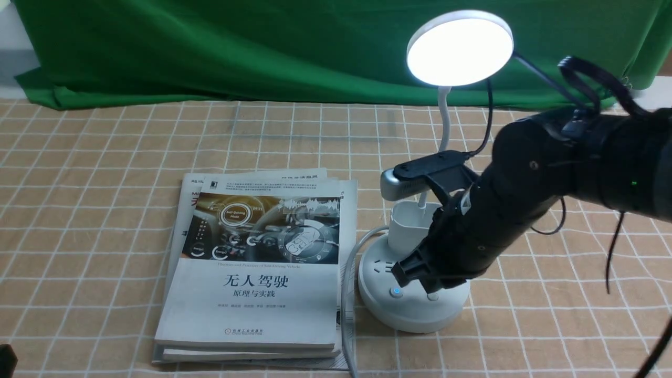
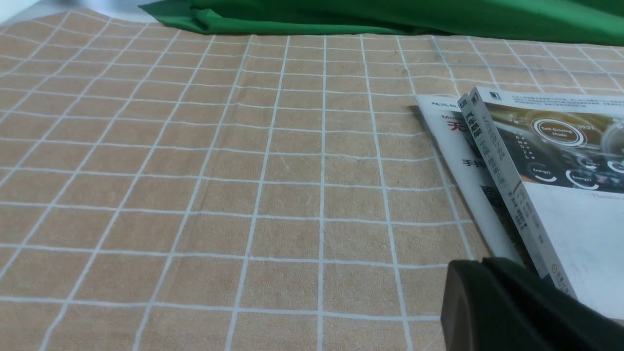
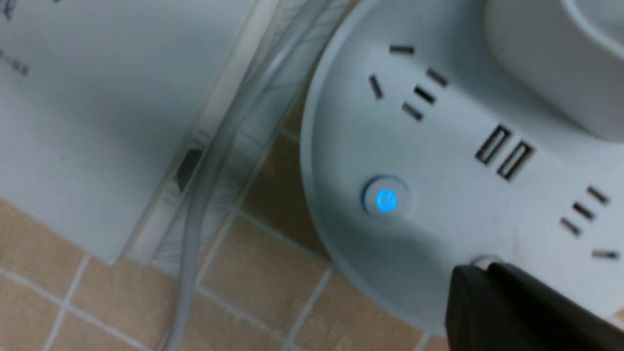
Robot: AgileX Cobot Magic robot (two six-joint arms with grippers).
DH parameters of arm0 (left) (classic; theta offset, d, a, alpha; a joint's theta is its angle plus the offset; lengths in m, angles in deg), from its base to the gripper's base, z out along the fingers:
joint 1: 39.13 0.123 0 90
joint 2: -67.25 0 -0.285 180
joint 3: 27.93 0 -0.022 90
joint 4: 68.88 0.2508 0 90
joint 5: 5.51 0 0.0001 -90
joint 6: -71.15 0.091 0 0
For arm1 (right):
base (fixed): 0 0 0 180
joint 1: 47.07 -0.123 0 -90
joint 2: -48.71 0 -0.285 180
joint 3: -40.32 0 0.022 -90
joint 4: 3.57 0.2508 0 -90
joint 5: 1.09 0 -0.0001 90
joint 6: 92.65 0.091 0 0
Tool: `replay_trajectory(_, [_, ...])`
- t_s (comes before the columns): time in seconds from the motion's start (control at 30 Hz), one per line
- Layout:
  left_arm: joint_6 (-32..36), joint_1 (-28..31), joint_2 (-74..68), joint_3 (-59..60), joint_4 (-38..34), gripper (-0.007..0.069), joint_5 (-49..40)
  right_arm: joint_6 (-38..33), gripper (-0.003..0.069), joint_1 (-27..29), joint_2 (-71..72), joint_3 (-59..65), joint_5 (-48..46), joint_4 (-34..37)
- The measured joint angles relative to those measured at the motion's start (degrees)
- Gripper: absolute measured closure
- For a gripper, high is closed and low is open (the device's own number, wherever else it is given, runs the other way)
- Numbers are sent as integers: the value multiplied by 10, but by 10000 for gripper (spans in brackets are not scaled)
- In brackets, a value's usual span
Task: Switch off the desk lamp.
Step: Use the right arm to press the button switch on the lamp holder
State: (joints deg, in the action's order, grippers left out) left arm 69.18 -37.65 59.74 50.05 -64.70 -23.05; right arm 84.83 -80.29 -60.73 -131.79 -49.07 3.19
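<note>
The white desk lamp with a lit disc head (image 1: 460,50) stands on the checked tabletop (image 1: 94,220), right of the stacked books (image 1: 247,299). Its plastic base should sit steady, its gooseneck flex; pressing the small round blue-lit button (image 3: 386,199) needs no grasp. The black right hand (image 1: 415,275) is closed, empty, above the base. The cover reads "Self-Driving Mode", "无人驾驶 原理与实践".

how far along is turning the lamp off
Not done yet: the right gripper is over the lamp's base.
In hand: lining up with a button, its tip near the unlit button; contact can't be made out.
Left: the switch-off itself, since the disc head glows white and the power button shows blue.
</note>
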Motion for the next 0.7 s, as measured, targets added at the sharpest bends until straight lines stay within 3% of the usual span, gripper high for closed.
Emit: replay_trajectory(0.7, [0,0,0,0,0,620,0,25,627,8,-28,-1,3,-21])
